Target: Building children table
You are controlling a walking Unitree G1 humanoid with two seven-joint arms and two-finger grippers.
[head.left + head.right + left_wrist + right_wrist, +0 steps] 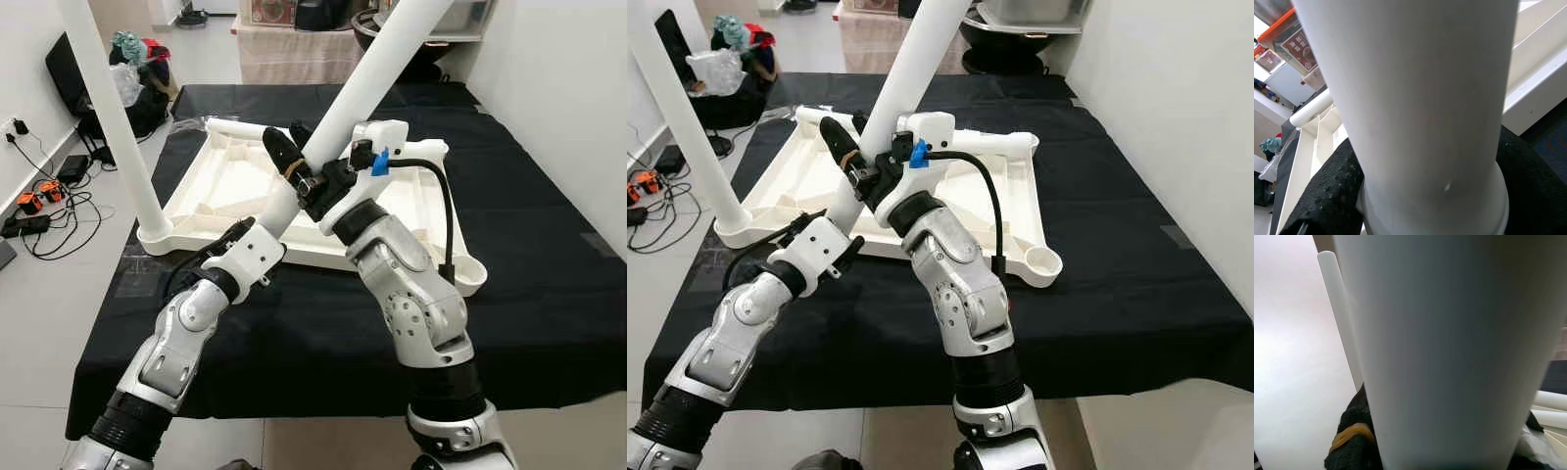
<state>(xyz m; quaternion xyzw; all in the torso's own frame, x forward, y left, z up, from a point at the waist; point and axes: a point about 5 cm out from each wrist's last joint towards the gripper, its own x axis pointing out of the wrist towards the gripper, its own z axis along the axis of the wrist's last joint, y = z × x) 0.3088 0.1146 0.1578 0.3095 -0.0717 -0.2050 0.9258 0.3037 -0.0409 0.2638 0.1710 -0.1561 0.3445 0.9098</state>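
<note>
The left tool (238,235) is closing low around the white table leg (367,83), near its foot; the right tool (294,157) is clamping the same leg just above. The leg is leaning, long axis running up and away to the robot's right, its foot held clear of the near rim of the upturned white table frame (225,186). One leg (118,127) is already standing at the frame's left corner. The frame is lying on a black-covered tabletop (529,255); cables (44,211) are trailing on the floor beyond.

White table top (235,176), white legs (362,93); black cloth (529,245); black fingers (279,152).
</note>
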